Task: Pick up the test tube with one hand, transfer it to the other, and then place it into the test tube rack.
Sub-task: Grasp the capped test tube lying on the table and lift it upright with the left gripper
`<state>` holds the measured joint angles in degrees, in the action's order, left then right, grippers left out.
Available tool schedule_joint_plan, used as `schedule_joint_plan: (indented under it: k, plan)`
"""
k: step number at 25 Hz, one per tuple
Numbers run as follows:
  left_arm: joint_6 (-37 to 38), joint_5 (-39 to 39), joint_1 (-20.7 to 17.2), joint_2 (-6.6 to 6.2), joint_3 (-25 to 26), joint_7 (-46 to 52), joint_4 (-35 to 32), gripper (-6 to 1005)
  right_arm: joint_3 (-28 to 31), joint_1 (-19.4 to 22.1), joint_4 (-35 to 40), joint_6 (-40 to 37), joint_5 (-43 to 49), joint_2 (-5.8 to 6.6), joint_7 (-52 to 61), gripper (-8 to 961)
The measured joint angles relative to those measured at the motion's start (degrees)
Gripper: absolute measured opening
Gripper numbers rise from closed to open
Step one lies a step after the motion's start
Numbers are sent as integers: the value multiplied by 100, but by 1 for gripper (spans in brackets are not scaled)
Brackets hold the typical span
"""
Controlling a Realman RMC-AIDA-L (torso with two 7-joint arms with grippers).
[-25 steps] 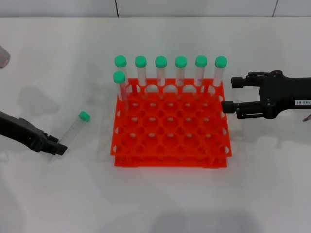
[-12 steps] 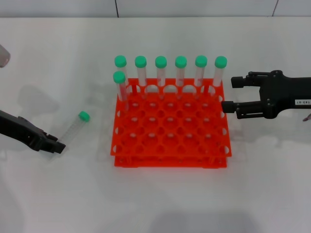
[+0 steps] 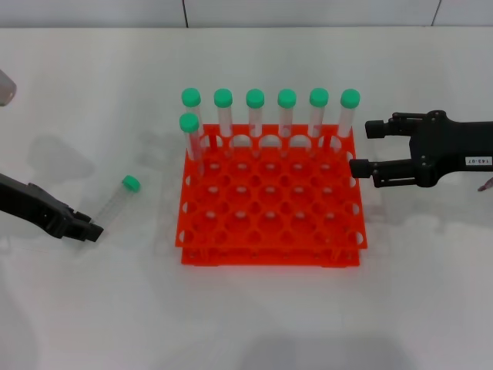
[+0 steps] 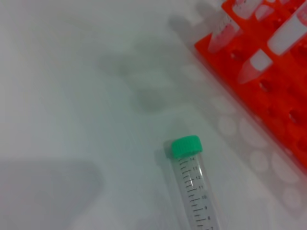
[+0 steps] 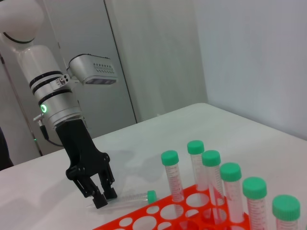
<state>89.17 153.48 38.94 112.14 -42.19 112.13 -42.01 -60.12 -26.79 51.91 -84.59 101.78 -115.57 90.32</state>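
I have the left gripper [image 3: 86, 230] low over the white table [image 3: 254, 316], its fingertips at the bottom end of the test tube [image 3: 117, 200], which lies flat on the table to the left of the orange rack [image 3: 271, 202] with its green cap pointing toward the rack. From the right wrist camera its jaws look nearly closed at the tube's tip, though I can't tell whether they actually grip it. My right gripper [image 3: 360, 149] hangs just beside the rack's right edge, jaws spread and empty, and seven capped tubes [image 3: 286, 116] stand upright along the rack's far side.
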Motion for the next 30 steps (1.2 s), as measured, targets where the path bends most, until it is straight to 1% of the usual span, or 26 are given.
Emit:
schedule_joint_plan:
  k: [13,19,30]
  plan:
    - [-58,-2,-1,0,-9,16,0,271,0,-2,-6,13,-8,0,-5,796]
    - [-98,-3,-17,5,-9,19,1,229,0,-2,-6,13,-10,0,-6,796]
    - [-105,-1,-41,9,-8,19,9,204,0,-2,-5,13,-10,0,-6,796]
